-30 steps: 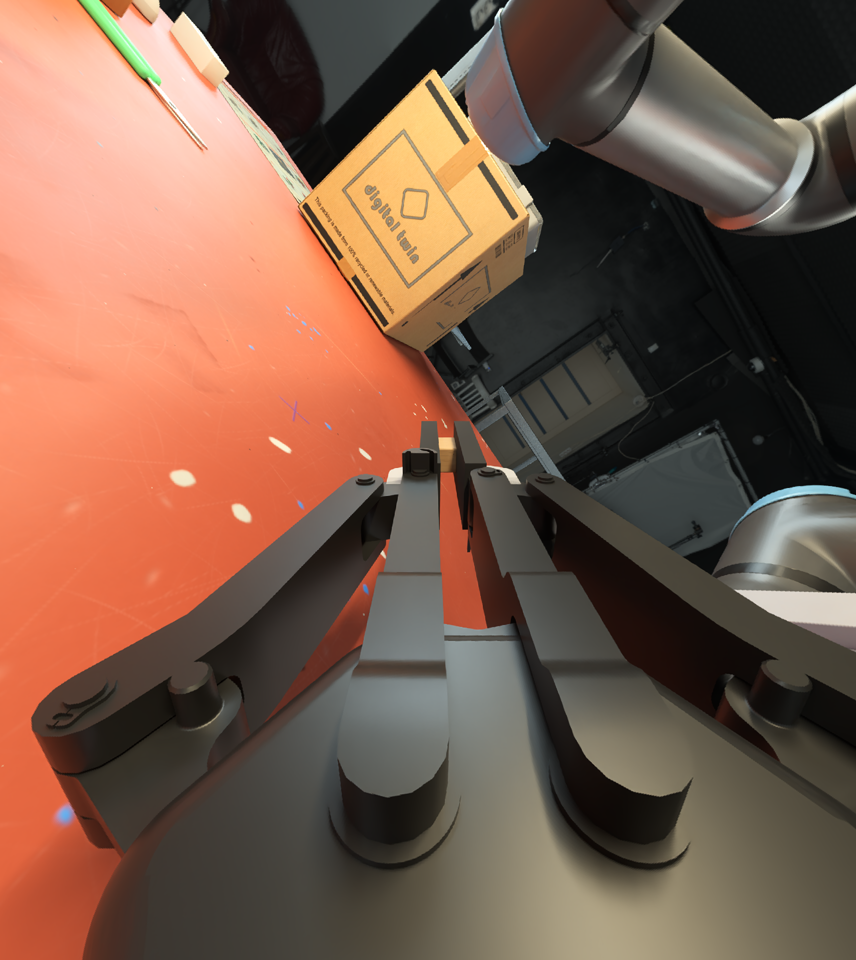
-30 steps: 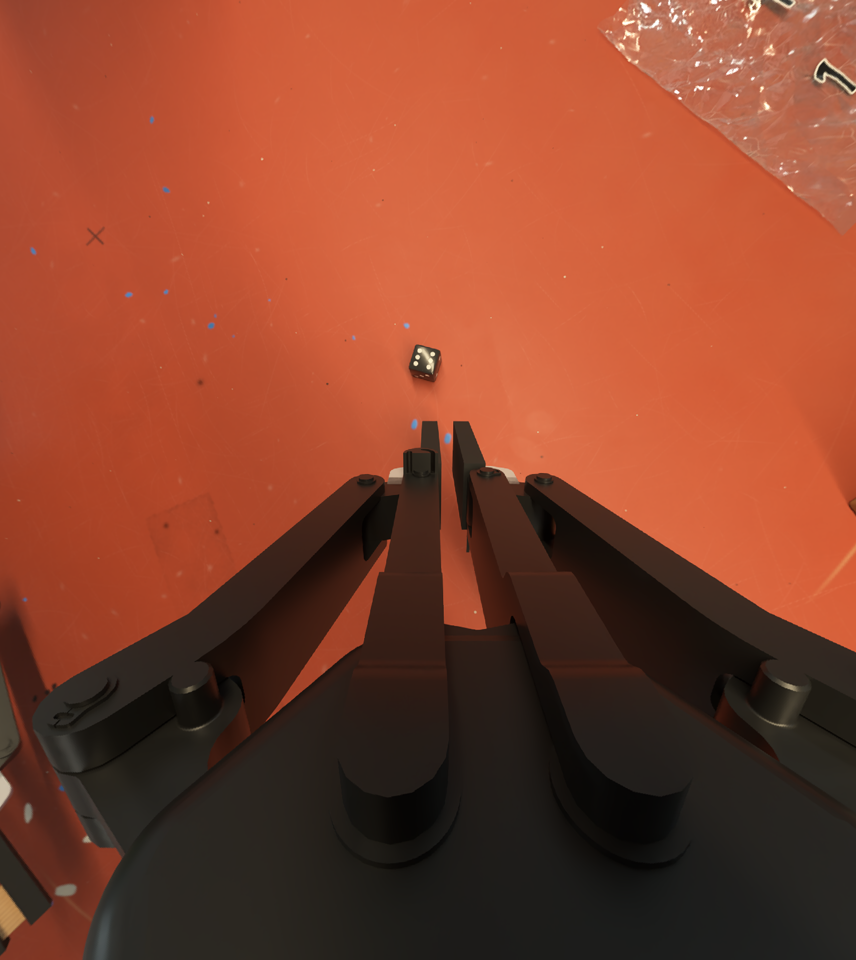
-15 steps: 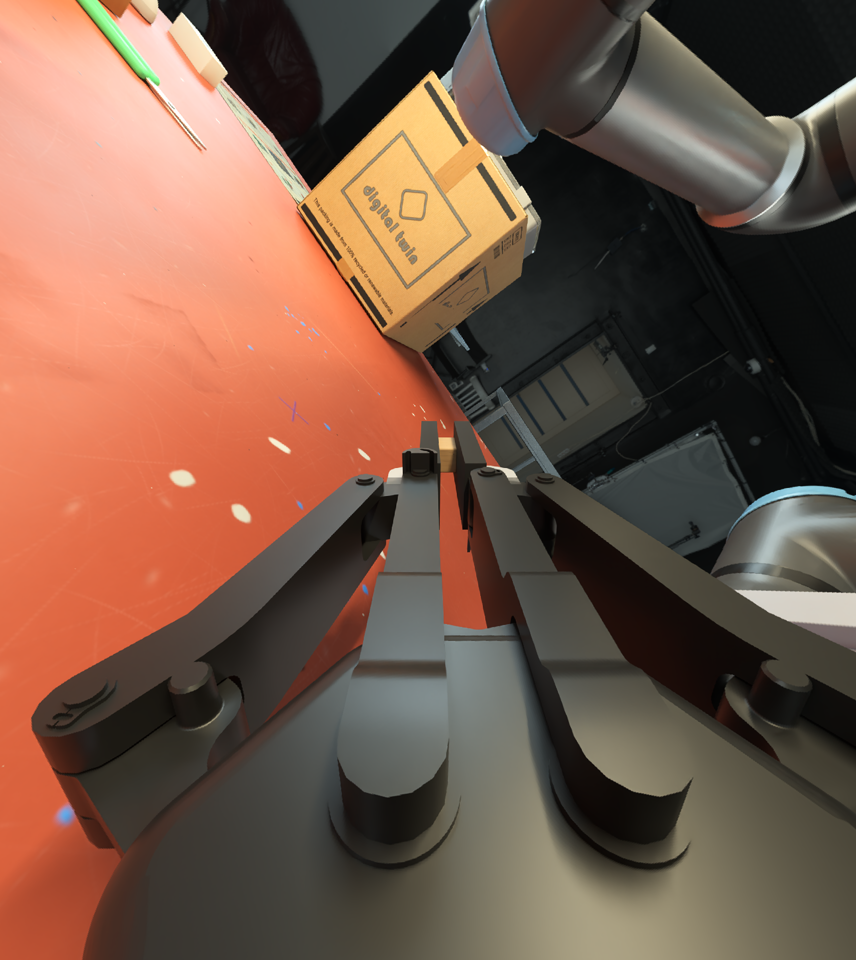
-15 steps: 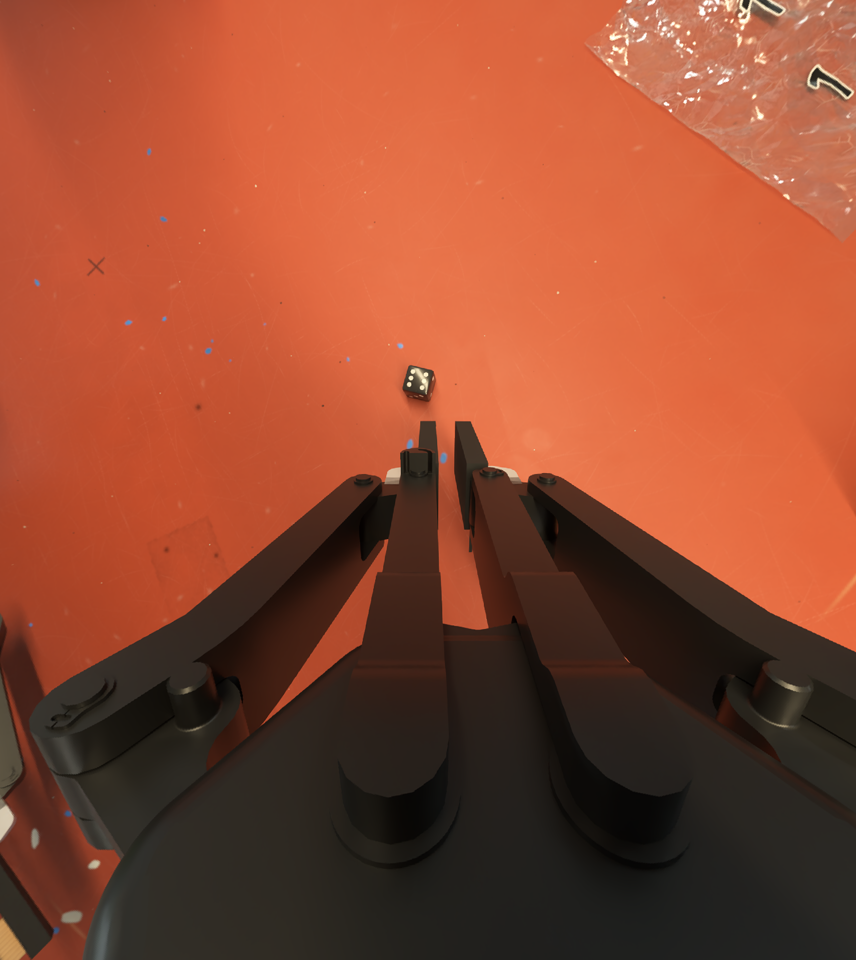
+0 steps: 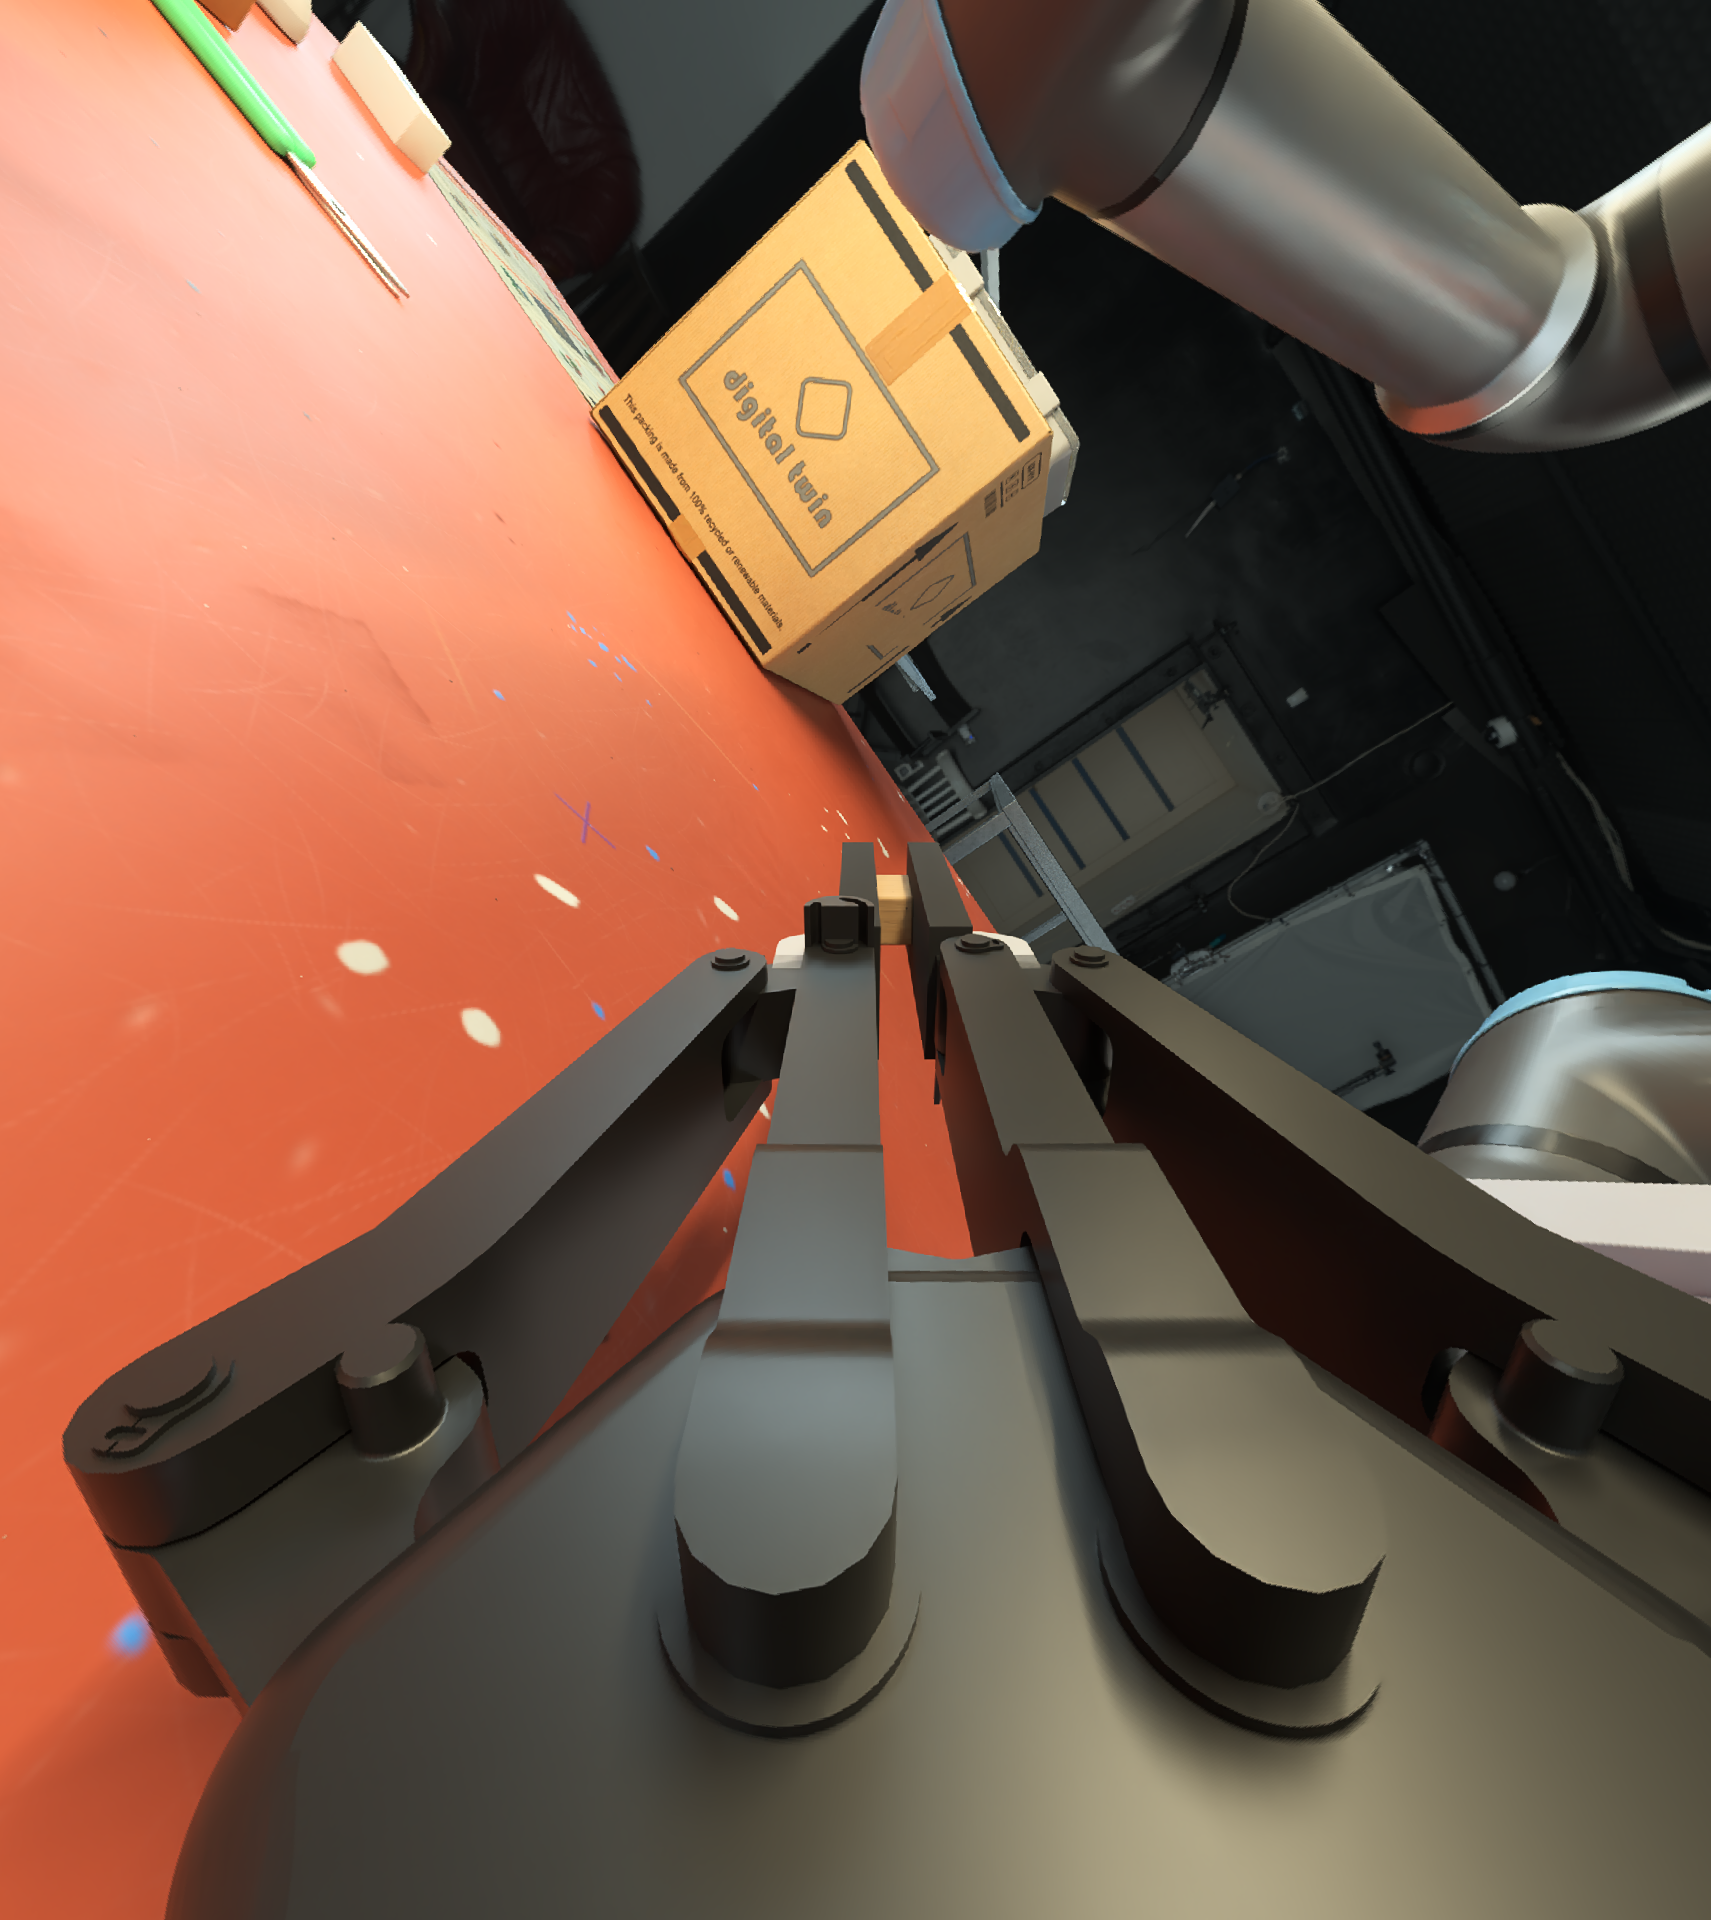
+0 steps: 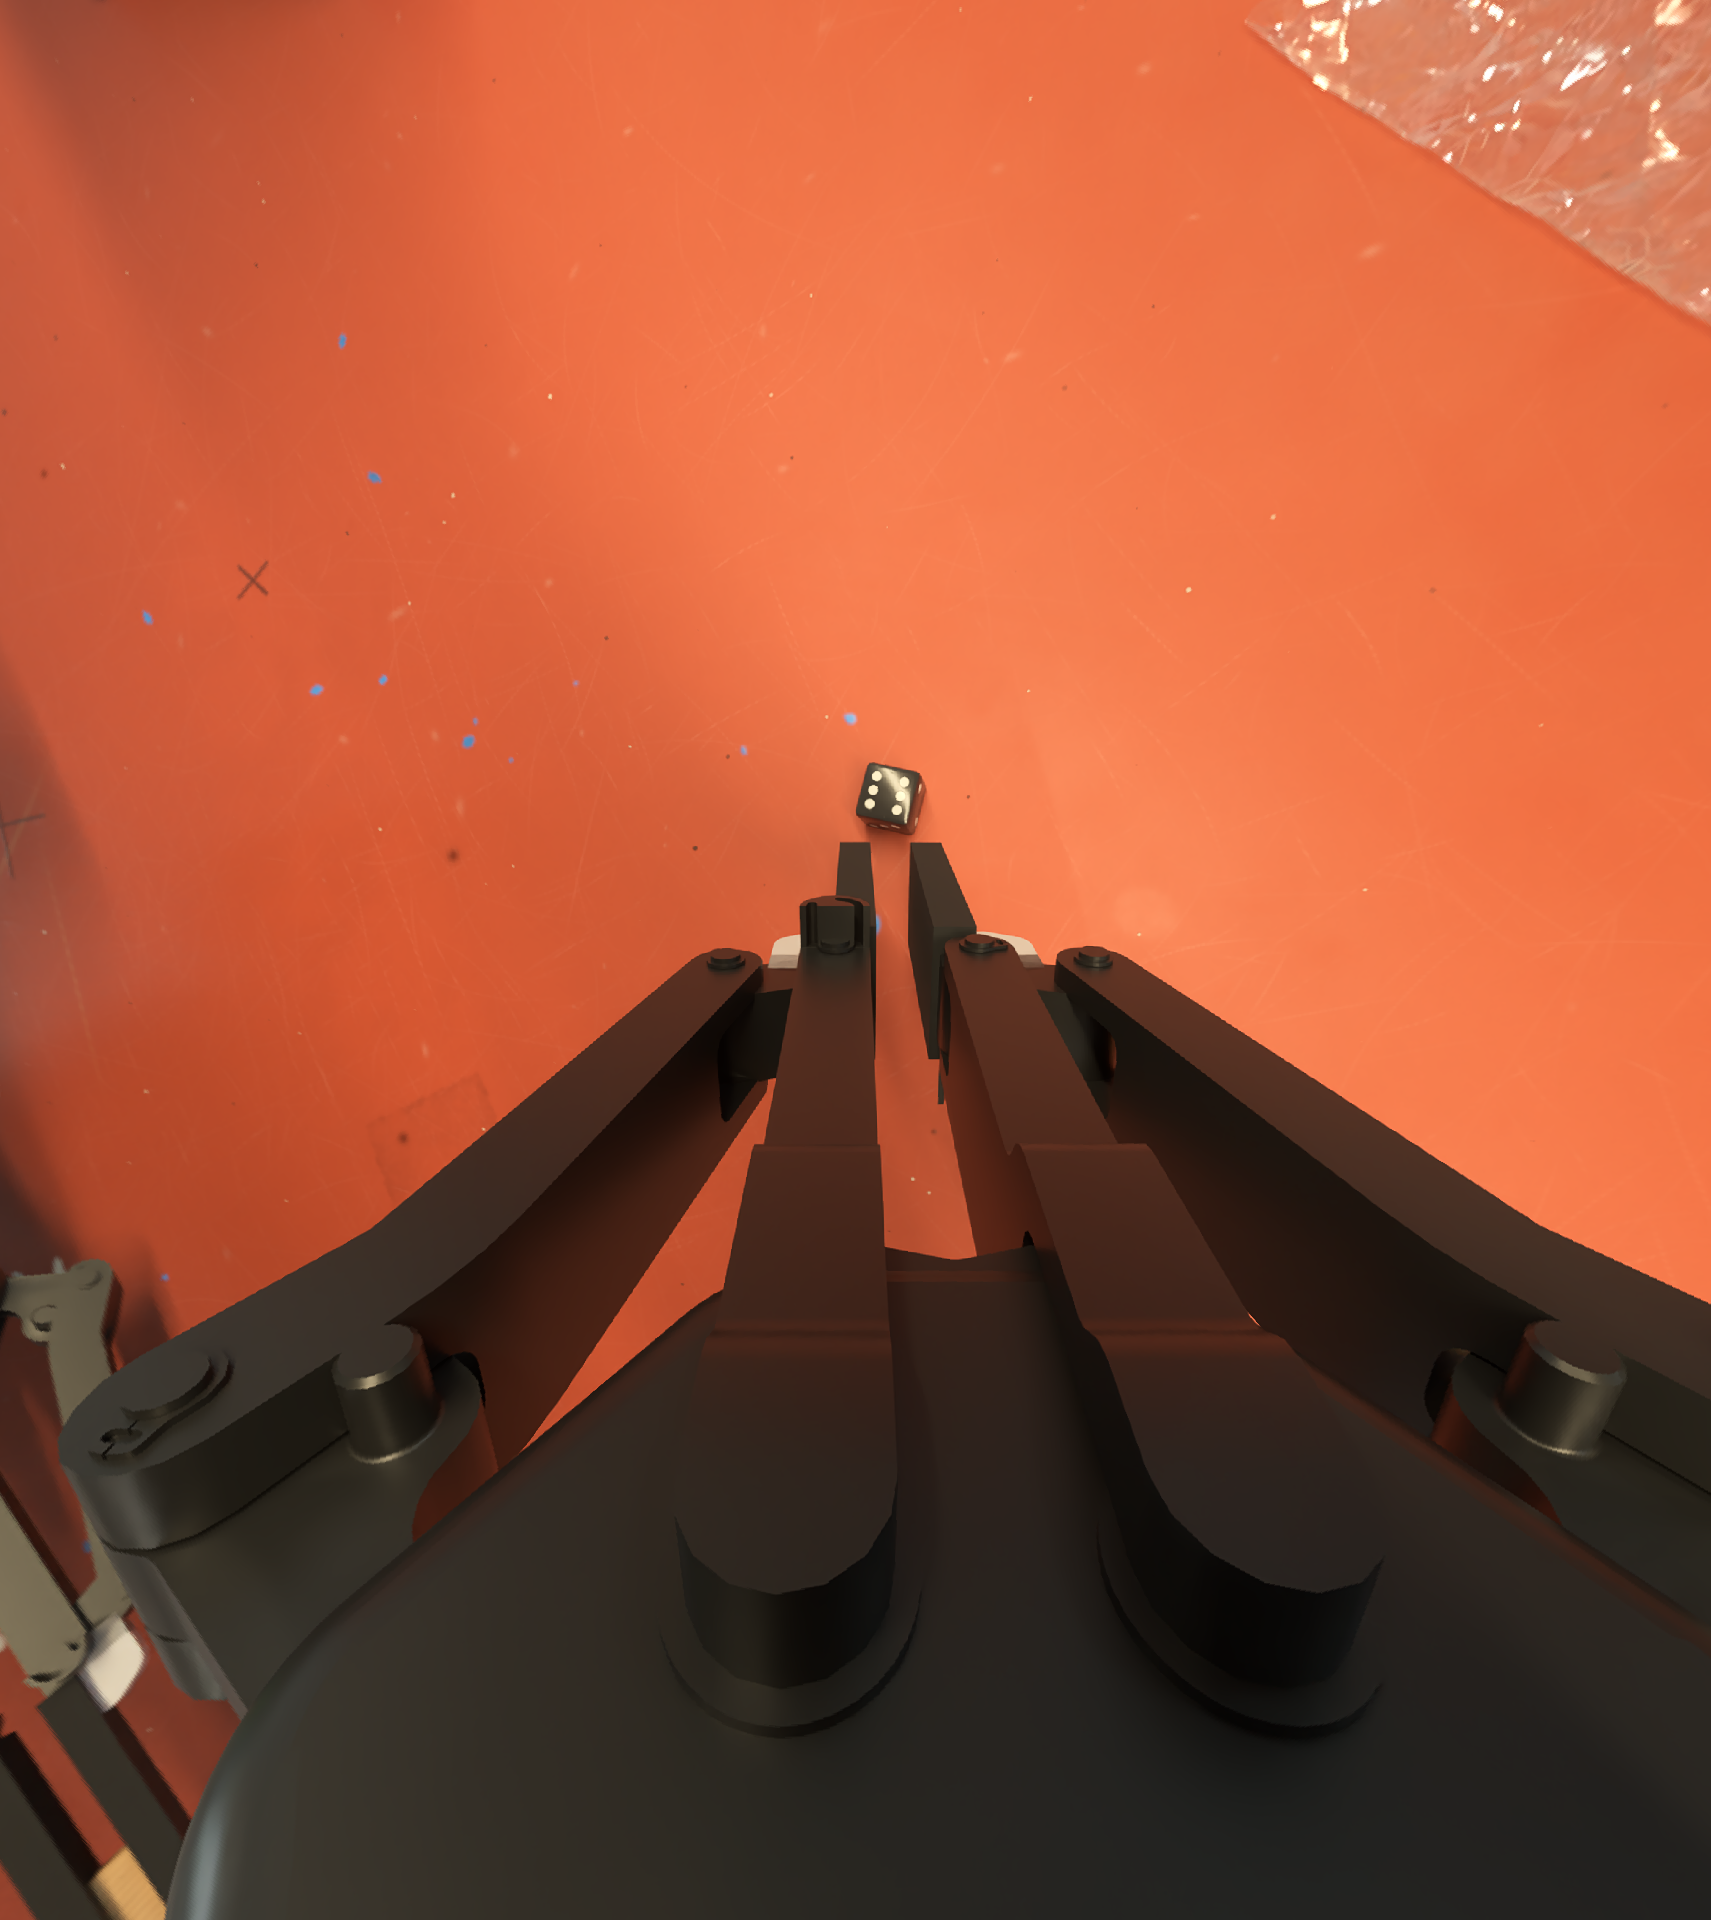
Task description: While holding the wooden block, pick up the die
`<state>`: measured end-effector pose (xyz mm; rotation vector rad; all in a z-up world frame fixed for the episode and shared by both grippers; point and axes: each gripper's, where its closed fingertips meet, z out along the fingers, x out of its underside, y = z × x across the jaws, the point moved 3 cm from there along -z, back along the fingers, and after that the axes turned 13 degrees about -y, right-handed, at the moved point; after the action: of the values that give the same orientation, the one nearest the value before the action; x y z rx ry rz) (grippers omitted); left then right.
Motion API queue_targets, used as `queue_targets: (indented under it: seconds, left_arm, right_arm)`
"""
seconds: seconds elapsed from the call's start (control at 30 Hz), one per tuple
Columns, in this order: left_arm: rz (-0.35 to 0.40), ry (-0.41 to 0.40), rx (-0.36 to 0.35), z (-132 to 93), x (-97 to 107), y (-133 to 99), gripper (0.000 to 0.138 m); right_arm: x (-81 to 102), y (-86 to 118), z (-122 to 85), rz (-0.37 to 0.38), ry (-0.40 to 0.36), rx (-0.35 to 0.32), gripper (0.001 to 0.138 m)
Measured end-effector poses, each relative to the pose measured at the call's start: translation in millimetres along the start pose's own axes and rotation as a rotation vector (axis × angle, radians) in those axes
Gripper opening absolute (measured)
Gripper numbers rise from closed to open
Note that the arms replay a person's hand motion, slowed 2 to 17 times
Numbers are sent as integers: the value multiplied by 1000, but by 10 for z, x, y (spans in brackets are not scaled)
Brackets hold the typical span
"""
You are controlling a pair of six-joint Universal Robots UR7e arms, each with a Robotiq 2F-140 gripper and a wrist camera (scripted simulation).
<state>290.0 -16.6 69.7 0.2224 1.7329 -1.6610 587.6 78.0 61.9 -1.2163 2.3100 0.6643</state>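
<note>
My left gripper [image 5: 890, 883] is shut on a small wooden block [image 5: 892, 906] and holds it above the orange table [image 5: 207, 623]. In the right wrist view a small black die [image 6: 889, 797] with white pips lies on the orange table [image 6: 1142, 520], just beyond my right gripper [image 6: 890, 868]. The right gripper's fingers are nearly together with a narrow empty gap, above the table and short of the die. The left gripper with the block also shows at the lower left of the right wrist view [image 6: 118, 1881].
A cardboard box [image 5: 830, 436] stands near the table's edge. A green-handled tool [image 5: 259, 94] and a pale block [image 5: 394, 109] lie at the far end. The right arm [image 5: 1298, 208] passes overhead. A crinkled clear plastic bag [image 6: 1609, 156] lies at upper right.
My right gripper has moved towards the die, which now sits closer to the fingertips and looks about the same size. The left gripper still holds the block in place.
</note>
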Motion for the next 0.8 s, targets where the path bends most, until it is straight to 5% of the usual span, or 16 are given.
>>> queue_targets:
  seconds: [0.8]
  left_arm:
    - [-4, 1, 7, -1, 1, -5, 9]
  right_arm:
    - [11, 3, 176, 112, 146, 49, 1]
